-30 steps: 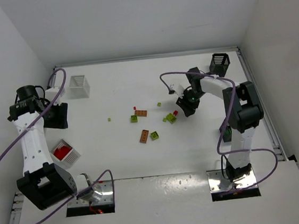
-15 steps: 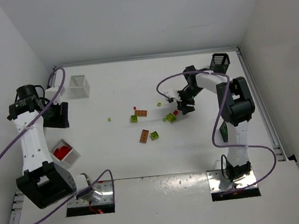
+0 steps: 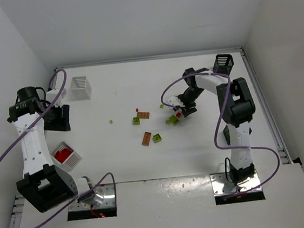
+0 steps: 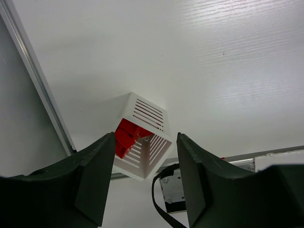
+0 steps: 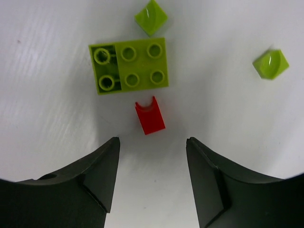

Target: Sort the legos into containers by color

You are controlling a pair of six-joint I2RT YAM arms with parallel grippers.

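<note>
Two arms are seen over a white tabletop (image 3: 111, 91), each ending in a claw. The left claw (image 4: 146, 137) is held spread and empty near the tabletop's left edge. The right claw (image 5: 152, 142) is likewise spread, with nothing pinched, and hangs low over loose bricks right of centre.

A white basket (image 4: 152, 114) is seen beyond the left claw's fingers, with red bricks (image 4: 126, 135) lying inside it. A second white basket (image 3: 79, 88) stands near the far left corner and a black basket (image 3: 222, 62) near the far right corner (their contents cannot be made out).

A yellow-green plate (image 5: 129, 65) lies flat ahead of the right claw. A small red brick (image 5: 150, 115) is found just beside it, directly in front of the open gap. Two tiny yellow-green pieces (image 5: 151, 16) lie apart from the plate. Further left, two orange-brown bricks (image 3: 147, 138) are scattered among green ones (image 3: 157, 138).
</note>
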